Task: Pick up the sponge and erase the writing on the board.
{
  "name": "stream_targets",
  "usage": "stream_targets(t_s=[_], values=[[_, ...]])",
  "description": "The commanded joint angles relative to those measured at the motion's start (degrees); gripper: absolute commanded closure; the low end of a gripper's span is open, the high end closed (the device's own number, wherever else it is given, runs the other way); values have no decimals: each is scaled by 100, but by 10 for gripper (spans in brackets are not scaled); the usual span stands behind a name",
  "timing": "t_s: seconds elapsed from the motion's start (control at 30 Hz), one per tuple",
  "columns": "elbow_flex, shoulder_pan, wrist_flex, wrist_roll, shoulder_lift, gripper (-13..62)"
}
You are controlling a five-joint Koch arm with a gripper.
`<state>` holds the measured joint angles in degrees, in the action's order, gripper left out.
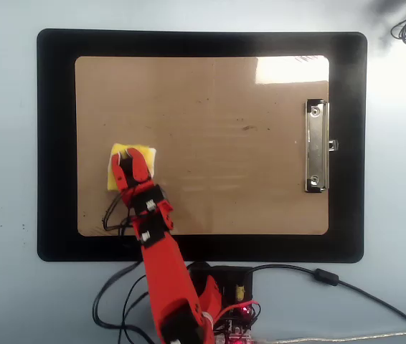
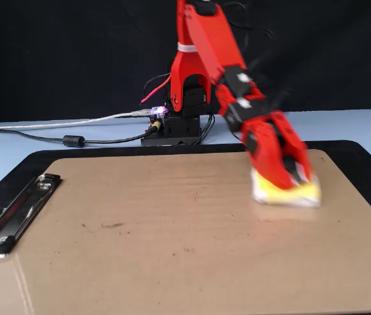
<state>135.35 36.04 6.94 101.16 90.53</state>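
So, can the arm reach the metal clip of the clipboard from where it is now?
Probably yes, but not certain. The gripper holds the sponge near the opposite end of the clipboard. Nothing stands between it and the metal clip, though the stretch looks long.

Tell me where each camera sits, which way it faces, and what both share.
Overhead view: above the table, looking straight down at the board on its black mat; red arm enters from the bottom edge.
Fixed view: low, at the board's far side, facing the arm's base.
Both show the tool gripping the sponge, and the metal clip.
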Motion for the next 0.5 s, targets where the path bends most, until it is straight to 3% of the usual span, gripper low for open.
stream_targets(t_s=[0.0,0.1,0.27,0.33,0.47], values=[[492,105,-97,255,896,574],[589,229,-62,255,967,574],[-1450,237,26,325,-1143,574],[-1336,220,-44,316,-765,574],[-26,272,-308,308,1160,574]])
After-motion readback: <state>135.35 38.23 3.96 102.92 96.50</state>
